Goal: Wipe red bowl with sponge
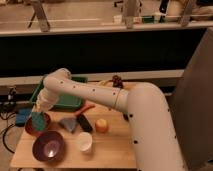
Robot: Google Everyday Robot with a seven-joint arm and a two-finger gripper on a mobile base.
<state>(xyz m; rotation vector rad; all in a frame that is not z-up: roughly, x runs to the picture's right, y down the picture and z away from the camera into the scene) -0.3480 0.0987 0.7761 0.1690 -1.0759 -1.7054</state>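
Progress midway | tool [38,115] low over desk's [112,147] left edge, pinching sponge [37,122] | sponge sat inside red bowl [29,129] | we judged contact made, wiping strokes and withdrawal left.

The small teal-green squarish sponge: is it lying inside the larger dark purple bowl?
No, the teal-green sponge is at the small shiny red bowl, just below the claw, next to the dark purple bowl.
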